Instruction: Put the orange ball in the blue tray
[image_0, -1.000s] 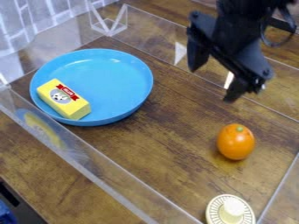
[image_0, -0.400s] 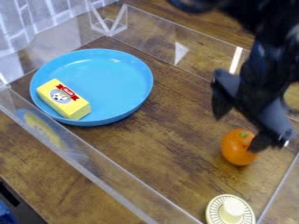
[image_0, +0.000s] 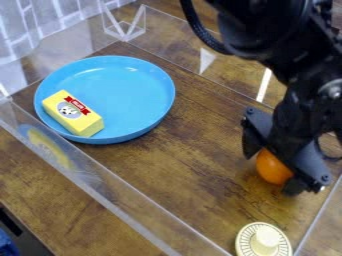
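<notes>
The orange ball (image_0: 274, 169) lies on the wooden table at the right, partly covered by my gripper (image_0: 281, 157). The gripper has come down over it with its black fingers spread, one at the ball's left (image_0: 251, 138) and one at its lower right (image_0: 313, 180); the jaws stand open around the ball and do not visibly press it. The blue tray (image_0: 134, 120) sits at the left, a large round dish, well apart from the gripper.
A yellow block with a red label (image_0: 71, 113) lies in the tray's left part. A small cream disc (image_0: 265, 241) sits at the bottom edge, just below the ball. Clear plastic walls enclose the table, with a rim along the near left (image_0: 80, 175).
The arm has dropped from above the table's far right down and toward the camera onto the ball. The fingers now straddle it and hide much of it. The ball has shifted slightly.
</notes>
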